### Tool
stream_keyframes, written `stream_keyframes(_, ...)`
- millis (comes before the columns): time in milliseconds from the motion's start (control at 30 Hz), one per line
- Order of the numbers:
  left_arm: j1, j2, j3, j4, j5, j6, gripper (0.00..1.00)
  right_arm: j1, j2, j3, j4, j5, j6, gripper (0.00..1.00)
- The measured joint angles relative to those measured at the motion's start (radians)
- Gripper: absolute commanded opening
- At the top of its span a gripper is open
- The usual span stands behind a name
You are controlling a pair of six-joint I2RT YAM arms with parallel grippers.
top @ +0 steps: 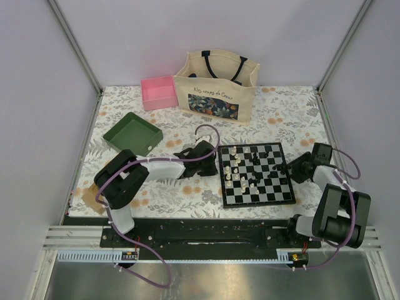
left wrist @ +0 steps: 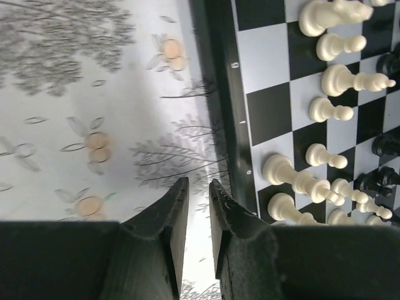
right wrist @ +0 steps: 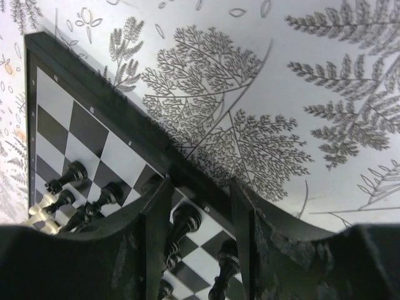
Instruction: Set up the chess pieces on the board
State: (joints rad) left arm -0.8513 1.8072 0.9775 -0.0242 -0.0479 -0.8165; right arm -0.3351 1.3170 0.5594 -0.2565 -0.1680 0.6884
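Note:
The board [top: 282, 195] lies right of centre on the flowered table. Cream-white pieces [top: 232, 164] stand along its left half and black pieces [top: 259, 164] in the middle and right. My left gripper [top: 211, 160] is just off the board's left edge. In the left wrist view its fingers [left wrist: 175, 212] stand a narrow gap apart, empty, over the cloth beside the board's border [left wrist: 234, 125], with white pieces [left wrist: 340, 80] to the right. My right gripper [top: 295, 167] is at the board's right edge, open. A black piece [right wrist: 184, 222] stands between its fingers [right wrist: 156, 212], nearer the left one.
A green tray [top: 132, 134] lies at the left. A pink box [top: 159, 92] and a cream tote bag [top: 215, 84] stand at the back. Enclosure walls close the sides. A tan scrap [top: 92, 199] lies by the left arm's base.

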Motion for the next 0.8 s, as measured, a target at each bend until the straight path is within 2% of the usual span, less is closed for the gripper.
stream_keyframes(233, 0.071, -0.098, -0.110, -0.009, -0.038, 0.006, 0.24, 0.090, -0.041, -0.032, -0.002, -0.006, 0.039, 0.53)
stream_keyframes(533, 0.122, -0.159, -0.180, -0.003, -0.044, 0.013, 0.24, 0.121, -0.045, -0.035, -0.002, 0.011, 0.072, 0.54)
stream_keyframes(800, 0.133, -0.187, -0.194, -0.010, -0.037, 0.042, 0.24, 0.131, -0.048, 0.031, -0.109, 0.142, 0.054, 0.56)
